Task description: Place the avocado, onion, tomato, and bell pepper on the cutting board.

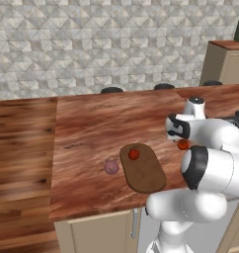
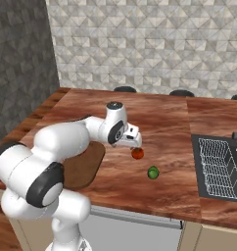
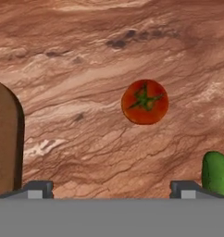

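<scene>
On the countertop (image 1: 87, 128), near edge first:

1. Cutting board (image 1: 146, 175), one. It is an elongated oval whose long axis runs from the counter's front edge away, slanting left toward the far end in the left base view.
2. Onion (image 1: 111, 167), one. It is round and lies on the counter just beside the board's left edge, off the board.
3. Bell pepper (image 1: 134, 154), one. It rests on the board's far end; which way its stalk points cannot be told.
4. Avocado (image 2: 153, 172), one. It lies on the counter well right of the board; its long axis cannot be told.
5. Tomato (image 3: 145, 102), one. It lies right of the board and beyond the avocado, green stalk-star facing up toward the hand.
6. Gripper (image 2: 132, 140), one. It hangs over the tomato with jaws spread wide, holding nothing.
7. Dark stools (image 1: 111, 90), three, along the counter's far edge, beyond the board.
</scene>
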Available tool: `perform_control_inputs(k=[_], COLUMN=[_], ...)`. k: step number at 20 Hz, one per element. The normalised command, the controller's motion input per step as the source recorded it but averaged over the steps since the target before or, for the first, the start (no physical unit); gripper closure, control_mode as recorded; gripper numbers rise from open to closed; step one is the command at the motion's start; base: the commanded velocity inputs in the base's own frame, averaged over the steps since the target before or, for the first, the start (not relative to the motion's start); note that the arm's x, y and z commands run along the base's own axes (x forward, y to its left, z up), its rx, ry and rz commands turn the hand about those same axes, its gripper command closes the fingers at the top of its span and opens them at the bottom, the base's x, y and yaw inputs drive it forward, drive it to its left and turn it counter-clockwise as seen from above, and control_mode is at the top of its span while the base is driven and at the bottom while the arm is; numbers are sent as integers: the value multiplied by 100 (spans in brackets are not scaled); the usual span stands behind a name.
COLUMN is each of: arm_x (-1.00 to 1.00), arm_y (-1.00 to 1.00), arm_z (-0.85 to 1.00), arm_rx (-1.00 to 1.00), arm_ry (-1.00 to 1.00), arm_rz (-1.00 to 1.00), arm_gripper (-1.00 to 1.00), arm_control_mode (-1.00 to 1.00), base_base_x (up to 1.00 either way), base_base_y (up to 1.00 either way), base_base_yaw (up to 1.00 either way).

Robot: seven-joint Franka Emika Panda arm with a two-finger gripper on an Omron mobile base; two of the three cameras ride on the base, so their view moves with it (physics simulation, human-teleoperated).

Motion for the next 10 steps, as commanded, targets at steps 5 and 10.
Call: perform_control_inputs(k=[5, 10], arm_x=[2, 11], arm_y=[-46, -29], arm_z=[0, -5], arm_rx=[0, 0], arm_ry=[0, 0], arm_rz=[0, 0], arm_gripper=[-100, -100], arm_control_mode=[-100, -100], base_base_x=[0, 0], base_base_y=[0, 0], base_base_yaw=[0, 0])
